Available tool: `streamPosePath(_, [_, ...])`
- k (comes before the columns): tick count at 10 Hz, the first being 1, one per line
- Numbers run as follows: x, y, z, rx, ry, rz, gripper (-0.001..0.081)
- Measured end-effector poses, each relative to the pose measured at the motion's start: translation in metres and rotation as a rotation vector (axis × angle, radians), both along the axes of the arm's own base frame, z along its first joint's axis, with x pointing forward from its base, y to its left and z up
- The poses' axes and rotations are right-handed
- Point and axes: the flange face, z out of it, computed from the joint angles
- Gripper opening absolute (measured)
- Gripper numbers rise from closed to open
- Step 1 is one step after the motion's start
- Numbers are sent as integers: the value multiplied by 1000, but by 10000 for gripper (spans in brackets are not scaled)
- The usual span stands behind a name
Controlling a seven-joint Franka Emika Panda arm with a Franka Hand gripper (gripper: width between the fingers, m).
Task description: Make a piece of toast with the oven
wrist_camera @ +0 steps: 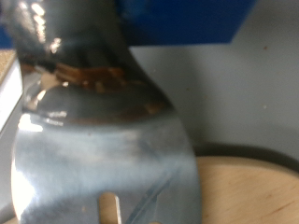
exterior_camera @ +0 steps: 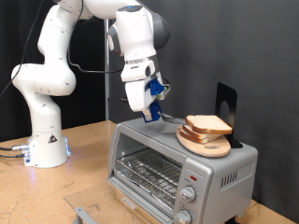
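Observation:
The silver toaster oven (exterior_camera: pixel 217 173) stands at the exterior view's right, with its wire rack (exterior_camera: pixel 145 170) showing, two knobs (exterior_camera: pixel 190 194) and a red light (exterior_camera: pixel 191 176). On its top lies a round wooden board (exterior_camera: pixel 207 146) with stacked bread slices; the top piece of toast (exterior_camera: pixel 207 122) is pale tan with a brown crust. My gripper (exterior_camera: pixel 149 110) hangs over the oven's top, left of the board, shut on a metal spatula (exterior_camera: pixel 159 93). In the wrist view the spatula blade (wrist_camera: pixel 103 140) fills the frame above the oven top, with the board's edge (wrist_camera: pixel 252 191) beside it.
A black upright stand (exterior_camera: pixel 225 103) rises behind the board. A grey flat panel (exterior_camera: pixel 89 213), apparently the oven's lowered door, lies in front of the oven. The arm's white base (exterior_camera: pixel 45 140) stands on the wooden table (exterior_camera: pixel 56 191) at the exterior view's left.

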Motion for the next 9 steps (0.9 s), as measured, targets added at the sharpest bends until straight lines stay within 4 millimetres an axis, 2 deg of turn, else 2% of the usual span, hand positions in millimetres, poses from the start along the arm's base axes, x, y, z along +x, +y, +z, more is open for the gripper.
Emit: streamPosePath(9, [42,21,-10,-44,7,-26,485])
